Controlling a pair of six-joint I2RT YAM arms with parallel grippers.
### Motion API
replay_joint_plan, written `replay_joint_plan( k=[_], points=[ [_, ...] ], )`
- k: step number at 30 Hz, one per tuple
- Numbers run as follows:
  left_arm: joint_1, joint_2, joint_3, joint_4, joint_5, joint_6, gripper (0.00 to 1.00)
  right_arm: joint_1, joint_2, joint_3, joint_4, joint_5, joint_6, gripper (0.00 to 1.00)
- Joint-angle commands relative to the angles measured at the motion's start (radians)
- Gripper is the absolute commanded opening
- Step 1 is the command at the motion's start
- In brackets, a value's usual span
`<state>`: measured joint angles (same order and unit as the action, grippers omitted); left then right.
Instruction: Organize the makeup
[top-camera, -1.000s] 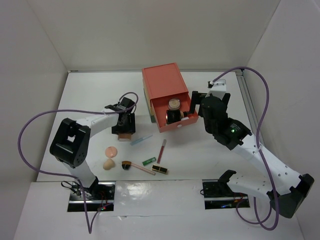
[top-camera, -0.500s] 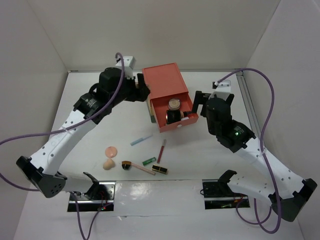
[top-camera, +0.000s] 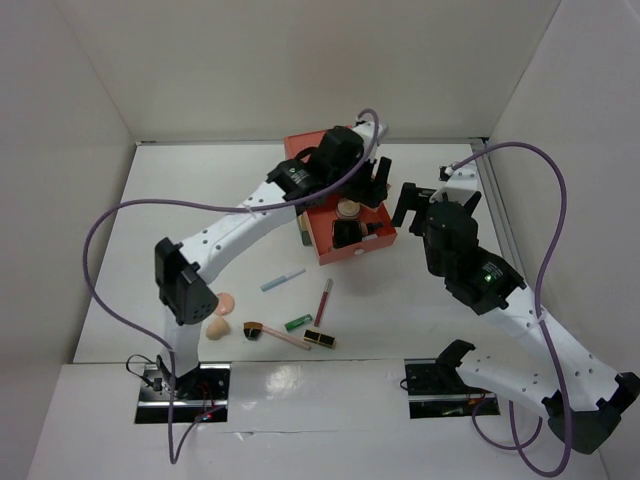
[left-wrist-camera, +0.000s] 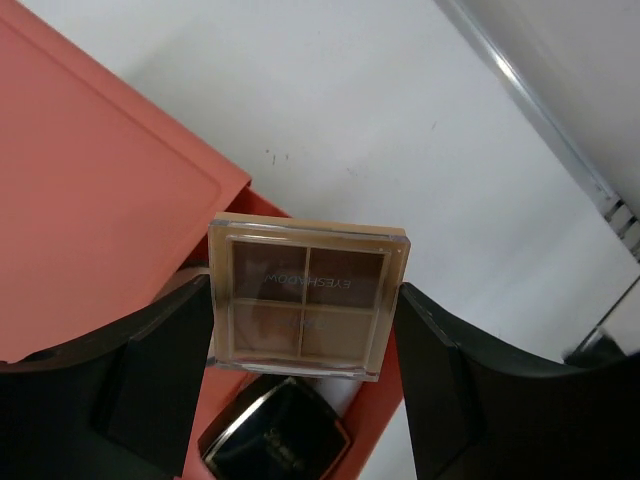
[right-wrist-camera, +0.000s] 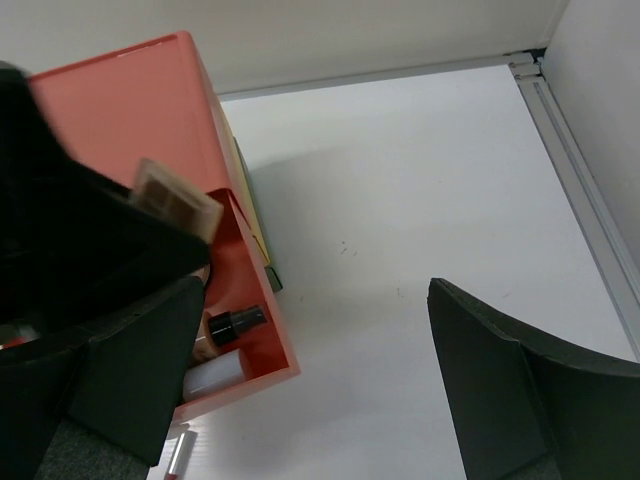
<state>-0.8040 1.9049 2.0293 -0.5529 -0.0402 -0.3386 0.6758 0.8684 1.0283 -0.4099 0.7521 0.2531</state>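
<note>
Your left arm has swung right across from the left half of the counter (top-camera: 200, 175), and its hand (top-camera: 366, 186) now hangs over the pulled-out top drawer (top-camera: 358, 248) of the orange drawer box (left-wrist-camera: 90, 190). It is gripping the eyeshadow palette (left-wrist-camera: 307, 296) by its two side edges, pans facing the wrist camera. A black compact (left-wrist-camera: 280, 440) lies in the drawer just beneath it. From these views you can't quite tell whether the palette is clear of the drawer's contents or already brushing them. Your right hand (top-camera: 422, 200) has barely shifted. It waits just beside the drawer's right side, fingers spread wide and holding nothing.

For the task, this puts one more piece at the point of being put away, and only the release looks to be left. Out on the counter near the arm bases you still have:
- the blue pencil (top-camera: 283, 279)
- the red gloss stick (top-camera: 323, 300)
- the peach puff (top-camera: 224, 302)
- the sponge (top-camera: 217, 328)
- the brush (top-camera: 272, 334)
- the mint tube (top-camera: 297, 322)

By my estimate the sorting is only about half done.
</note>
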Motion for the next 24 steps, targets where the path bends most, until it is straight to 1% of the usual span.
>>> replay_joint_plan(
  k=[1, 4, 6, 8, 9, 11, 17, 19, 20, 21, 22, 24],
  points=[
    [-0.017, 0.101, 0.171, -0.045, -0.043, 0.035, 0.45, -0.005, -0.014, 0.003, 0.042, 0.027, 0.003, 1.00],
    [-0.017, 0.143, 0.209, -0.061, -0.072, 0.026, 0.45, -0.005, -0.014, 0.003, 0.042, 0.036, 0.003, 1.00],
    [-0.017, 0.143, 0.160, -0.052, -0.102, 0.026, 0.45, -0.005, -0.014, 0.003, 0.033, 0.036, 0.003, 1.00],
    [-0.026, 0.097, 0.106, -0.024, -0.102, 0.026, 0.46, -0.005, -0.014, 0.003, 0.033, 0.036, 0.003, 1.00],
    [-0.026, 0.088, 0.059, -0.013, -0.113, 0.026, 0.46, -0.005, -0.014, 0.003, 0.033, 0.036, 0.003, 1.00],
    [-0.035, 0.077, 0.022, -0.004, -0.136, 0.026, 0.46, -0.005, -0.014, -0.007, 0.043, 0.036, -0.006, 1.00],
    [-0.044, 0.065, 0.008, -0.039, -0.228, -0.008, 0.47, -0.005, -0.014, -0.007, 0.052, 0.036, -0.006, 1.00],
    [-0.044, 0.054, -0.012, -0.050, -0.240, -0.008, 0.49, -0.005, -0.014, -0.007, 0.052, 0.036, -0.006, 1.00],
    [-0.044, 0.043, -0.012, -0.050, -0.240, -0.008, 0.52, -0.005, -0.014, -0.007, 0.052, 0.036, -0.006, 1.00],
    [-0.044, 0.043, -0.012, -0.050, -0.240, -0.008, 0.59, -0.005, -0.005, -0.007, 0.052, 0.036, -0.006, 1.00],
    [-0.044, 0.043, -0.012, -0.050, -0.240, -0.008, 0.73, -0.005, -0.005, -0.007, 0.062, 0.024, -0.015, 1.00],
    [-0.044, 0.033, -0.012, -0.050, -0.230, -0.008, 0.83, -0.005, -0.005, -0.007, 0.062, 0.024, -0.015, 1.00]
  ],
)
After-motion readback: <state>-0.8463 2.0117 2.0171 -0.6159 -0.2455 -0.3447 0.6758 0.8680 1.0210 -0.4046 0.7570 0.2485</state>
